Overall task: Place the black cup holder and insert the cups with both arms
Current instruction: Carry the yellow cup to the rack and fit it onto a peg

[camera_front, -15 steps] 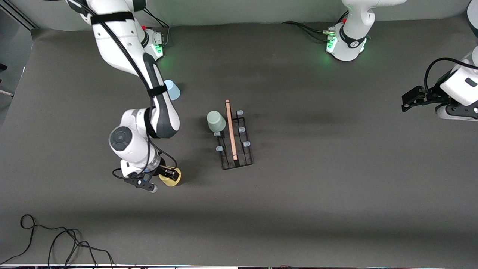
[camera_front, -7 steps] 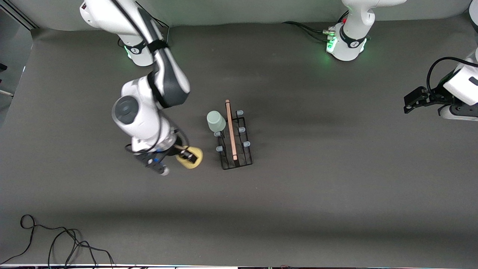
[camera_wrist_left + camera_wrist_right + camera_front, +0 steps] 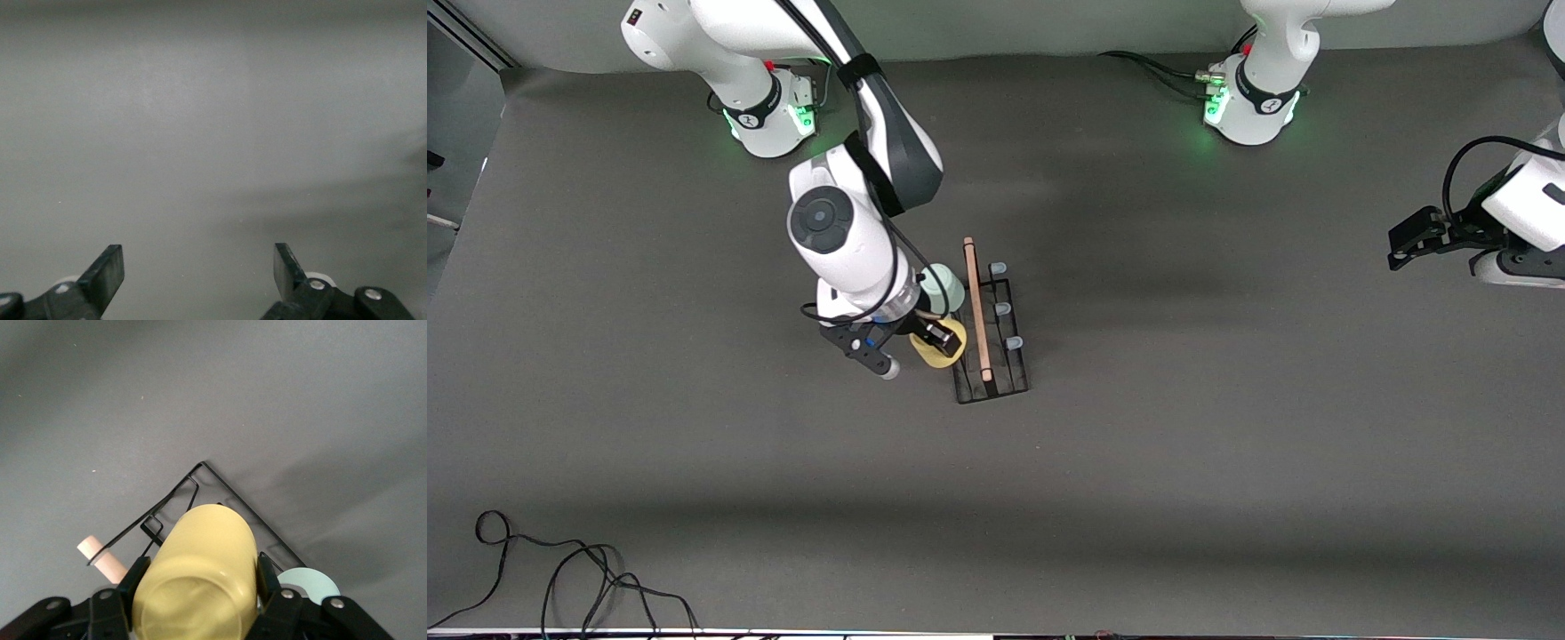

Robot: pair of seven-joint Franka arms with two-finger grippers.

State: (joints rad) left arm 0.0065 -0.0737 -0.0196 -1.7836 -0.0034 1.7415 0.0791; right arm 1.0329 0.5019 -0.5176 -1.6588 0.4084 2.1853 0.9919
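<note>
Black cup holder (image 3: pixel 989 333) standing upright on the grey table (image 3: pixel 1227 444) about midway between the arms' ends, long axis running from the bases' edge toward the front camera, wooden rod handle (image 3: pixel 975 307) lying along that same axis on top. Three pale-tipped prongs (image 3: pixel 1002 308) visible in a row on the side toward the left arm's end. Pale green cup (image 3: pixel 942 289) sitting on a prong at the rack's side toward the right arm's end, at the end farther from the front camera. Right gripper (image 3: pixel 937 338) over that same side of the rack, just beside the green cup, fingers clamped on the yellow cup (image 3: pixel 200 580); cup tilted, its long axis roughly crosswise to the handle, the wrist view looking along the cup from one round end. Left gripper (image 3: pixel 199 277) waiting well apart at the left arm's end of the table, jaws wide apart over bare mat, nothing between them. Loose black cable (image 3: pixel 560 578) near the front edge toward the right arm's end. No readable brand, label or writing anywhere on cups or rack.
</note>
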